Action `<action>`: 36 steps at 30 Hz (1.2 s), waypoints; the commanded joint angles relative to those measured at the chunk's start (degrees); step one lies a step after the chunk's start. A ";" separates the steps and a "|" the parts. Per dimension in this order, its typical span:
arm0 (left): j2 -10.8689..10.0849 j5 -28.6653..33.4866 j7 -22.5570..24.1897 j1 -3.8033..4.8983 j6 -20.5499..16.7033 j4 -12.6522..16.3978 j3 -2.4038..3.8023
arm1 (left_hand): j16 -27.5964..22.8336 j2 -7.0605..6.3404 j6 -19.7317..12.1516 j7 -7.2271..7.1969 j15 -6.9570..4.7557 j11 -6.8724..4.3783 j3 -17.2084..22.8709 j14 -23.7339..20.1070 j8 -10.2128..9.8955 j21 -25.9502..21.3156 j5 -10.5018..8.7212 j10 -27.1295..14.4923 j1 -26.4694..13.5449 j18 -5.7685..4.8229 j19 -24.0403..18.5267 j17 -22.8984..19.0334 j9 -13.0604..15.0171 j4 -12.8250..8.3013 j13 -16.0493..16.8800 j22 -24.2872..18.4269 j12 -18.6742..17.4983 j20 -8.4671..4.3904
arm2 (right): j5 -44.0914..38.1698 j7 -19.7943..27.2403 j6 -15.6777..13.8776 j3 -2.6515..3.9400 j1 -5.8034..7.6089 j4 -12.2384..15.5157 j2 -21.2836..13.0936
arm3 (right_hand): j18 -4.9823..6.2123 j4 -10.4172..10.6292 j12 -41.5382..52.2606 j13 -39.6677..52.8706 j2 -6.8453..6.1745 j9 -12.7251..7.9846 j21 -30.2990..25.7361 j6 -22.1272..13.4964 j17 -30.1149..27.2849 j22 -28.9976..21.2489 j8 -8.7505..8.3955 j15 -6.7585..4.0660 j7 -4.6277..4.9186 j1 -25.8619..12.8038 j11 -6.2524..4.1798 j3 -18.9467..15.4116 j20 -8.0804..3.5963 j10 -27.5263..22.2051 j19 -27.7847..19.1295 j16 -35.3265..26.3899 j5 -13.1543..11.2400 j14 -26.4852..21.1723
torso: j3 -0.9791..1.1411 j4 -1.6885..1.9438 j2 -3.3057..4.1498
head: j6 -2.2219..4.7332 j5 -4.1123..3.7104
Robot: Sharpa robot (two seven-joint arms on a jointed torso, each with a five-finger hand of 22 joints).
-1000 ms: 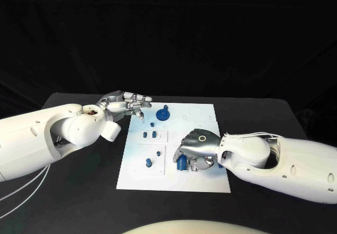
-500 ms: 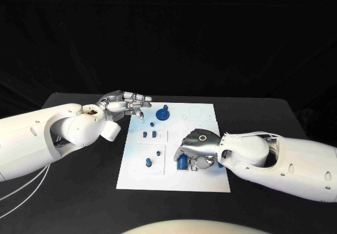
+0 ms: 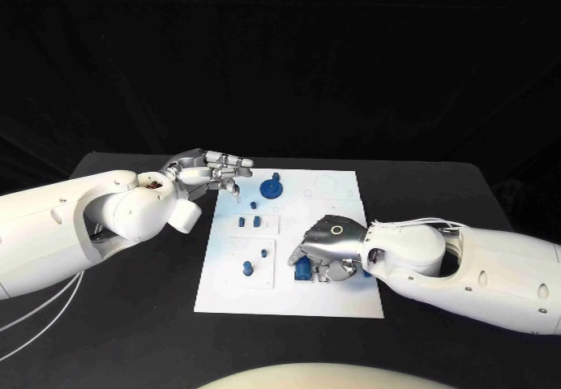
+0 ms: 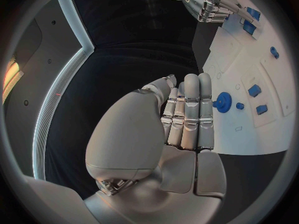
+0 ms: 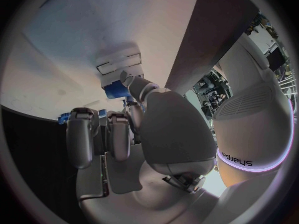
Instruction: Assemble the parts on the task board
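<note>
Right hand [image 3: 324, 247] fingers pinch a blue part [image 5: 116, 90] low on the board [image 3: 339, 300]; seat it squarely. Left hand [image 3: 213, 173], fingers together, holds nothing beside the board's top corner.

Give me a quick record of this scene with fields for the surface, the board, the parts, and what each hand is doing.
surface: black table
board: white task board in the middle of the table
parts: small blue pieces, including a round blue knob near the far edge
left hand: at the board's far left corner, holding nothing
right hand: down on the board, fingers at a blue block; grip unclear
</note>
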 commanded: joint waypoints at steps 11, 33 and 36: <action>0.02 0.27 0.03 0.02 0.76 0.13 0.03 | -0.39 0.26 -0.60 -0.02 -0.10 -0.02 -0.22 -0.53 -0.27 -0.40 -0.03 -0.66 0.16 0.86 -0.04 -0.21 -0.08 -0.15 0.11 -0.15 0.40 0.51 | -0.79 -0.65 0.06 -0.02 -0.08 0.50 -0.29 | 0.36 -0.41 -0.34 0.97 -0.64 -0.41 -0.38 -1.15 11.89 12.95 -0.17 -0.55 -0.19 0.09 -0.05 0.01 -0.34 -0.41 2.37 -0.21 0.79 5.13 | -0.02 0.01 -0.02 | -0.08 0.00; -0.37 0.15 0.18 0.03 0.39 0.26 0.02 | -0.51 0.51 -0.60 0.01 -0.19 -0.03 0.09 -0.55 -0.16 -0.34 0.01 -0.79 1.23 0.89 0.05 -0.45 -0.09 -0.90 0.16 -0.11 0.82 0.38 | 16.18 -8.23 -15.22 0.03 -1.25 6.76 -9.46 | -0.81 9.01 2.24 2.41 -2.14 2.44 4.70 6.97 12.26 14.46 9.78 3.94 5.90 -9.43 4.63 -9.58 2.91 2.78 5.01 0.00 6.65 5.28 | -0.08 -0.22 -0.18 | 0.57 -0.82; -0.42 0.09 0.19 0.03 0.37 0.28 0.02 | -0.56 0.68 -0.58 0.03 -0.22 -0.01 0.33 -0.56 -0.11 -0.21 0.03 -0.84 1.66 0.89 0.07 -0.55 -0.10 -1.22 0.17 -0.01 0.97 0.31 | 18.15 -14.05 -15.74 0.03 -2.10 7.32 -9.95 | -0.84 11.35 3.29 3.30 -0.70 5.49 4.97 10.20 11.46 14.53 15.32 2.35 3.43 -10.58 2.38 -11.05 2.25 4.14 5.14 -0.53 8.79 5.09 | -0.07 -0.19 -0.14 | 0.65 -0.86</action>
